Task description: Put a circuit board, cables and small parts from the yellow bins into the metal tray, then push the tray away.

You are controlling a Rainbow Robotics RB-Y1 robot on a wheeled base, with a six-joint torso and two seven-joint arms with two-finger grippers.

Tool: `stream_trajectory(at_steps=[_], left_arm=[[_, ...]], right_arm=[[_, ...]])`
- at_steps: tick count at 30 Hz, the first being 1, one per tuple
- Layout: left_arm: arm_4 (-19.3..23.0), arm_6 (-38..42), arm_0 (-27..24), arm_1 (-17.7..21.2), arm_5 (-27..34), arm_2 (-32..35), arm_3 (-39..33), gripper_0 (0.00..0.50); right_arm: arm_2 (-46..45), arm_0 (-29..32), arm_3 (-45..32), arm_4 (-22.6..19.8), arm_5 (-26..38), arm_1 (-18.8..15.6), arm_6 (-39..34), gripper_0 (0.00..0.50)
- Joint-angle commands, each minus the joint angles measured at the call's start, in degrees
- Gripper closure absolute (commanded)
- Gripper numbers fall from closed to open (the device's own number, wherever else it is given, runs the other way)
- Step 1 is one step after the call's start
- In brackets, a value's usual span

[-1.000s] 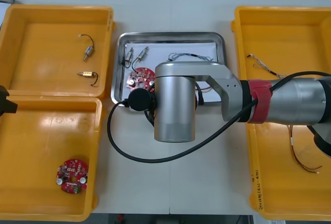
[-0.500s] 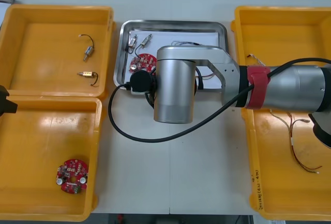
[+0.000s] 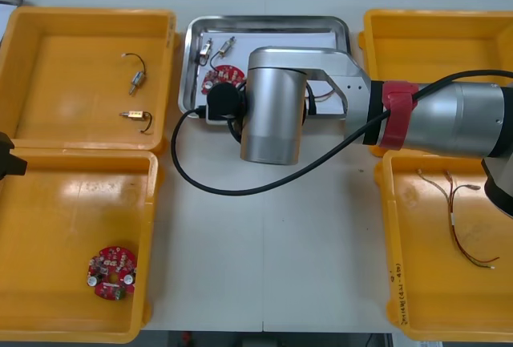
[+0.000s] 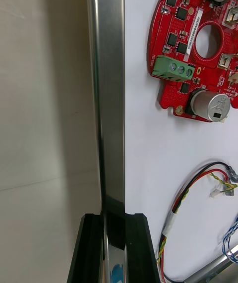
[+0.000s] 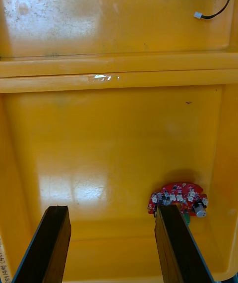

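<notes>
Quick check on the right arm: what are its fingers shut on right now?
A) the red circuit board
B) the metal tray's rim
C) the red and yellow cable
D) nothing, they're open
B: in the right wrist view the right gripper has its fingers on either side of the rim of the metal tray, while the circuit board and the red and yellow cable lie untouched inside.

Bare table [image 3: 264, 259] lies open between yellow bins [image 3: 64, 203], before the metal tray [image 3: 268, 20].
</notes>
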Motion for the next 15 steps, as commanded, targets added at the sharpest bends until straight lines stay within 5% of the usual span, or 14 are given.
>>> stream_trajectory(at_steps=[1, 15], left_arm=[[0.4, -1.4, 0.9, 2.6, 0.4, 1.7, -1.7, 0.0], [0.4, -1.4, 0.9, 2.6, 0.4, 1.7, -1.7, 0.0]], right_arm=[[0.1, -3.8, 1.6, 0.2, -1.8, 0.1, 3.8, 0.5], [0.1, -4.8, 9.8, 0.4, -10.5, 0.2, 6.6, 0.5]])
